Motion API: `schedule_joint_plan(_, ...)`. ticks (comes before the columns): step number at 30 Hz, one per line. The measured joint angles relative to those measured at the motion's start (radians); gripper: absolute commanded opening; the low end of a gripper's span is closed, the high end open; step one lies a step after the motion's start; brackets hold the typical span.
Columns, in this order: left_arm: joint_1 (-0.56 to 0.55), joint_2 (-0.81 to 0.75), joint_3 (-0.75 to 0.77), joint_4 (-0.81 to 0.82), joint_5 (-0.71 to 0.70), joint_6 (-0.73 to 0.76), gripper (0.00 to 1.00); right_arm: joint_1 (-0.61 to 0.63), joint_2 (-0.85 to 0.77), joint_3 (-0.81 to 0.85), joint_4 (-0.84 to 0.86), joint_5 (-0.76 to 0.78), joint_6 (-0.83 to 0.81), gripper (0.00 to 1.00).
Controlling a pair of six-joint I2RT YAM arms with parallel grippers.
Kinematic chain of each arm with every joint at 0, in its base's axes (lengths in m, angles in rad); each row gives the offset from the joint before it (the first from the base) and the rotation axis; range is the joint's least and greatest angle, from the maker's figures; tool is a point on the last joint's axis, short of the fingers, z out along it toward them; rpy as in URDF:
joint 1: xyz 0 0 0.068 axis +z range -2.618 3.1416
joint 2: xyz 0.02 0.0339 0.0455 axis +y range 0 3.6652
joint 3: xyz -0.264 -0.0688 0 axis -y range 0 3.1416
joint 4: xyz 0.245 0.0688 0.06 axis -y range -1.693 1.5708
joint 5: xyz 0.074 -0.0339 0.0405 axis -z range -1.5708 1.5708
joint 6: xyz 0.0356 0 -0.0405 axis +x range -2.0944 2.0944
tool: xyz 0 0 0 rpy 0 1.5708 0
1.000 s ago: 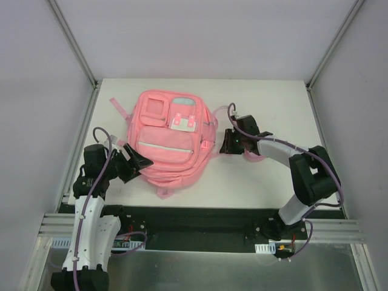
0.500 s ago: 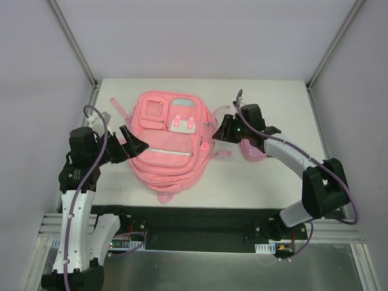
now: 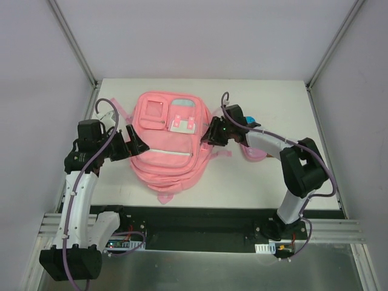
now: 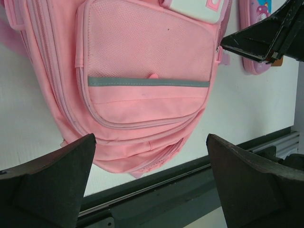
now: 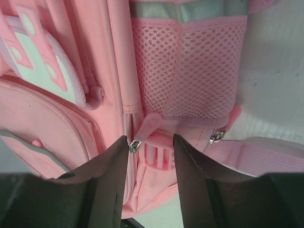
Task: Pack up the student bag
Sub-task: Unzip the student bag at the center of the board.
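Student bag point(image 3: 167, 145) lies flat, front pockets up, on the left-centre of the white table point(image 3: 260, 182); all zips seen look closed. Change over the last second: left gripper point(image 3: 133, 143) rose a little over the bag's left side and opened wider, fingers spread fully, holding nothing. Right gripper point(image 3: 209, 134) moved a little further in at the bag's right side. Its fingers are partly apart, straddling the pink zip pull point(image 5: 150, 124) beside the mesh side pocket point(image 5: 190, 71), not yet clamped. Cartoon pencil case point(image 4: 254, 28) rests just right of the bag. Judgement: left open and empty, right lining up to open a zip; packing not begun.
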Motion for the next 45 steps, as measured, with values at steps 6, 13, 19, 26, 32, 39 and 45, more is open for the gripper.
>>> schedule_joint_plan(6, 0.0, 0.002, -0.033, -0.003, 0.0, 0.019, 0.99, 0.016, 0.051, 0.015, 0.01, 0.033, 0.031, 0.46)
schedule_joint_plan(13, 0.0, 0.007, -0.053, 0.0, 0.001, 0.023, 0.99, 0.016, 0.08, 0.036, 0.015, 0.055, 0.047, 0.32)
schedule_joint_plan(19, 0.0, 0.015, -0.07, 0.001, 0.002, 0.025, 0.99, 0.018, 0.099, 0.057, 0.041, 0.054, 0.067, 0.11)
schedule_joint_plan(26, 0.0, 0.023, -0.089, 0.006, 0.002, 0.026, 0.99, 0.021, 0.074, 0.003, 0.113, 0.055, 0.073, 0.01)
schedule_joint_plan(32, 0.0, 0.047, -0.093, 0.038, 0.02, 0.021, 0.99, 0.045, -0.038, -0.115, 0.201, 0.106, 0.074, 0.01)
schedule_joint_plan(39, 0.0, 0.092, -0.122, 0.115, 0.016, -0.012, 0.99, 0.103, -0.167, -0.23, 0.201, 0.199, 0.185, 0.01)
schedule_joint_plan(45, 0.0, 0.108, -0.179, 0.155, -0.048, -0.031, 0.99, 0.151, -0.219, -0.294, 0.176, 0.256, 0.304, 0.01)
